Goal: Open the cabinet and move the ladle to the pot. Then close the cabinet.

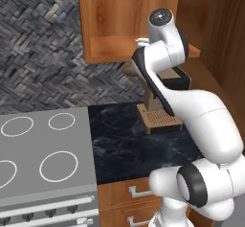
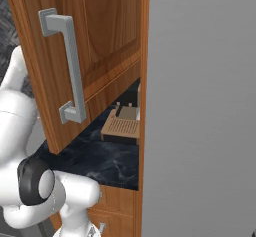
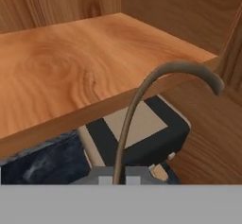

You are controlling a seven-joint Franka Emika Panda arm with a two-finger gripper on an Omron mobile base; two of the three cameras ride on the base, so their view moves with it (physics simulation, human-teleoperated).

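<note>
Claw [image 3: 119, 179] clenched, we grip the slim brown ladle [image 3: 142, 100] by its thin handle, rising ahead of it before the warm-brown wooden wall cabinet [image 3: 71, 72] shelf. Carrying begins; next we must swing it toward the pot.

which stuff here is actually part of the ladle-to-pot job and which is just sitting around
Part of the job:
- cabinet, door swung open
- ladle, its thin handle pinched in the shut gripper at the shelf edge

Just lying about:
- stove with bare burner rings
- brown and black appliance on the dark counter
- drawers below
</note>
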